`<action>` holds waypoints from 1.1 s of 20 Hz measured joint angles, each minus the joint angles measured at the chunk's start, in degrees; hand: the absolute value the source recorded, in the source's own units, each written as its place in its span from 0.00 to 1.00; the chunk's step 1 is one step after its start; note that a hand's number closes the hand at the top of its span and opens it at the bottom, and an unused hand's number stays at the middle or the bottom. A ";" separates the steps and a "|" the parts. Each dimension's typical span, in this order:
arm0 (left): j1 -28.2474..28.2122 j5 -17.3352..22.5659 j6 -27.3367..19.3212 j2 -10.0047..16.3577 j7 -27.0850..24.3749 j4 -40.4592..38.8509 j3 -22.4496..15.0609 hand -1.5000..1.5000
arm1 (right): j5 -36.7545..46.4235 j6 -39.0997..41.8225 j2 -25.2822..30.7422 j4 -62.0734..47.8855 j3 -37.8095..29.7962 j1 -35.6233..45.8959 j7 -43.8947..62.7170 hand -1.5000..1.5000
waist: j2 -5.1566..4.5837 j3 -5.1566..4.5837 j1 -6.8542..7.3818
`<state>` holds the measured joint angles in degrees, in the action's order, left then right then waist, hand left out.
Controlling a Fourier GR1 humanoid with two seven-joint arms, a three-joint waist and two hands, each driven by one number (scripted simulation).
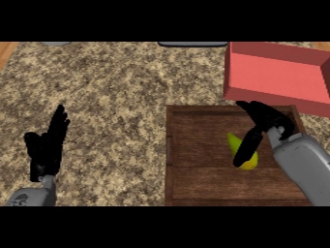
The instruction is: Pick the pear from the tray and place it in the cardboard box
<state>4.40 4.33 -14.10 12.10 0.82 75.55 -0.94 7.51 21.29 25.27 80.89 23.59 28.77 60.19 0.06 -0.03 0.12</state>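
**Speckled table, pear not yet caught**

Speckled stone covers the table (125,87), and everything that matters sits on its right side. We see the wooden tray (196,184) low in the view. Just beyond its far right corner stands the cardboard box (281,99), red-sided and open at the top.

Our right hand (267,121) hangs over the tray with its fingers curled down over the pear (249,161), one dark finger lying across the fruit's middle. Our left hand (47,145) rests open, fingers up, well apart at the view's left.

The pear lies near the tray's middle, its narrow end pointing away from us, and by our reading it is not yet raised.

The risks we judge from here:
- The pear is smooth and tapered, so it could slide out of the curl on the lift and roll across the tray.
- The box's near wall stands between tray and opening. A low carry could knock the fruit or the hand against it.
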 measured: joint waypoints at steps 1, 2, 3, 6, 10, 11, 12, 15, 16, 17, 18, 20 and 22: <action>0.62 -0.10 -0.03 -0.17 0.27 -0.15 0.04 0.50 | 0.75 -0.09 -0.85 -1.20 0.13 0.23 -0.34 0.00 | -0.02 0.00 0.04; 0.50 -0.62 -0.59 -0.61 0.68 0.39 -0.30 0.50 | 1.07 -0.03 -1.04 -1.27 -0.11 0.10 -0.43 0.00 | -0.03 0.01 0.04; 0.16 -0.90 -0.88 -0.89 0.76 0.79 -0.35 0.50 | 1.67 0.11 -1.37 -2.22 -0.51 0.33 -0.96 0.00 | -0.03 0.01 0.08; 0.21 -1.26 -0.41 -0.91 1.37 1.17 -0.37 0.50 | 3.24 0.11 -2.71 -2.98 -0.48 -0.47 -1.35 0.00 | -0.03 0.01 0.05; 1.29 -1.26 0.39 -0.98 0.51 -0.85 0.78 0.50 | 5.13 0.65 -4.32 -4.72 -1.32 -0.35 -3.12 0.00 | 0.13 -0.09 0.13; 1.35 -0.93 1.07 -0.67 -0.09 -1.50 1.35 0.50 | 5.65 0.69 -4.80 -6.02 -1.87 0.48 -3.47 0.00 | 0.12 -0.09 0.17; 1.20 -0.98 1.18 -0.91 -0.39 -1.55 1.37 0.50 | 6.45 0.69 -5.46 -7.09 -1.92 0.69 -3.88 0.00 | 0.13 -0.10 0.20; 0.99 -1.13 1.73 -0.94 -1.38 -2.08 1.96 0.50 | 7.71 1.24 -5.32 -6.44 -3.05 -0.84 -5.09 0.00 | 0.20 -0.10 0.15; 1.03 -1.20 1.88 -1.07 -2.17 -2.87 2.25 0.50 | 8.12 1.27 -5.61 -6.30 -3.39 -1.19 -5.17 1.00 | 0.20 -0.10 0.12; 0.67 -1.24 2.02 -1.19 -2.15 -2.54 2.26 0.50 | 9.05 1.30 -5.80 -6.50 -3.62 -1.34 -5.63 1.00 | 0.31 -0.18 0.13; 0.65 -1.32 2.03 -1.26 -2.14 -2.48 2.46 0.50 | 9.64 1.78 -5.79 -7.10 -4.22 -1.15 -6.94 1.00 | 0.42 -0.25 0.13; 1.18 -1.95 1.53 -1.71 -1.76 -2.77 2.50 0.50 | 11.56 1.56 -5.90 -6.02 -4.59 -2.19 -8.81 1.00 | 0.49 -0.32 0.01; 0.29 -2.33 1.45 -2.20 -1.68 -1.93 2.15 0.50 | 14.47 0.39 -7.30 -6.25 -3.91 -1.94 -9.05 1.00 | 0.40 -0.29 0.02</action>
<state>4.68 2.00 -12.65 9.90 -0.86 73.62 1.21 21.99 21.67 17.97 74.63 19.68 26.83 51.14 0.46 -0.32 0.15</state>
